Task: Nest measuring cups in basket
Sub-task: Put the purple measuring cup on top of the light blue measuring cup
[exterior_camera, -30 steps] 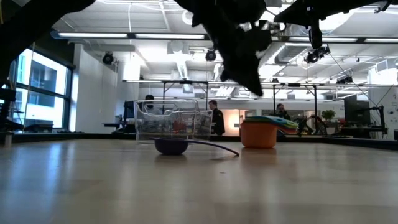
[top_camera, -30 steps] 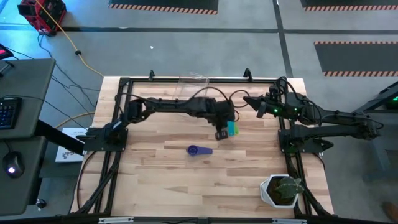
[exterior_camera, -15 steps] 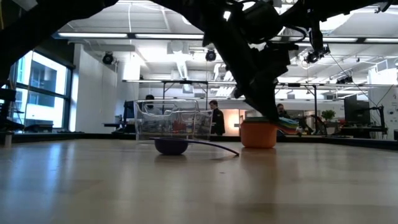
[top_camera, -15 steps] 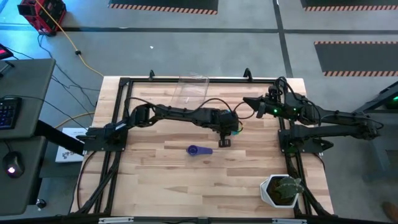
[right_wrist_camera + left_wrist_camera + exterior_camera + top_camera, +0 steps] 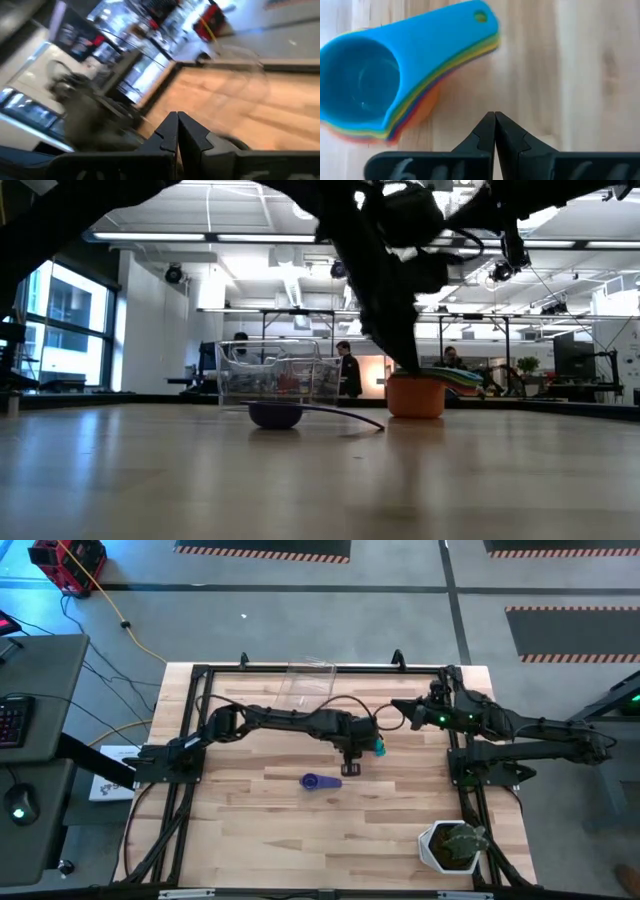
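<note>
While the left gripper [image 5: 495, 131] hangs with its jaws pressed together and empty, the stack of nested cups [image 5: 395, 80] lies on the table [image 5: 400, 810] just ahead of its tips, blue cup uppermost, bowls to one side, handles fanned away on a slant across the line of the jaws.

Item, stack: orange bowl at bottom, seen in the low view [image 5: 415, 395]; the left gripper's tips stand just above its rim there.

Item, purple cup [image 5: 320, 781]: alone on the table, apart from the stack, handle pointing toward it. Not yet nested. Left arm nearer by judgement.

Item, basket [image 5: 308, 682]: clear, at the far edge, apart from both; nothing stands between.

Item, right gripper [image 5: 177, 131]: jaws closed, empty, raised at the right side, already moving.

Item, potted plant [image 5: 455, 845]: near corner, out of the way.
</note>
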